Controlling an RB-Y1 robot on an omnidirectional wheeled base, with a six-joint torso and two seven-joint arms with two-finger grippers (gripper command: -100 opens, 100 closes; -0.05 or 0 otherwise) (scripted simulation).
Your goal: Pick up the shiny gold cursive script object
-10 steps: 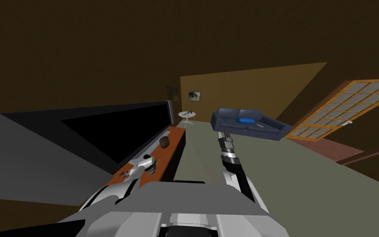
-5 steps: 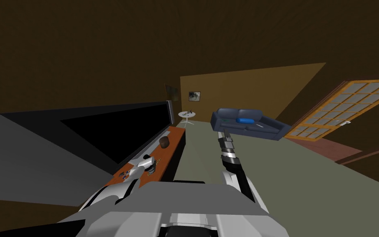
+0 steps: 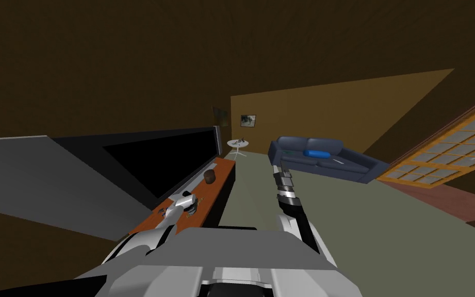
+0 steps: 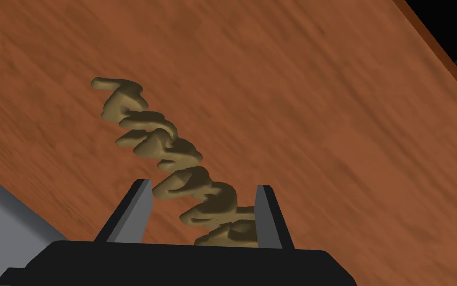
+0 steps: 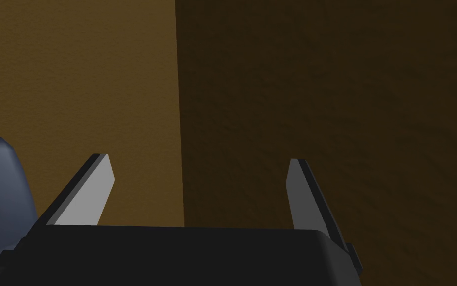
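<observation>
Furthest left in the head view, a large black flat screen stands along the back of a long orange-brown wooden table. My left arm reaches down over the table's near end. In the left wrist view the left gripper is low over the wood grain, and a dull gold cursive script object lies flat on the table, running from between the jaws out ahead of them. The jaws stand narrower than a released pair would and are clenched on the near end of the script, one against each side of its last letters. The rest of its length rests on the wood.

I judge the grasp made and the lift not yet done. The next move calls for a straight, slow rise. The hold is on one end only, so the long free end may droop or swing, and the rounded letters could slip if the wrist tilts.

Further along the table sits a small dark brown round pot, well apart from the hand. To the right, my right arm stretches forward over the green-grey floor towards a dark blue sofa. The right gripper holds nothing, its jaws spread wide.
</observation>
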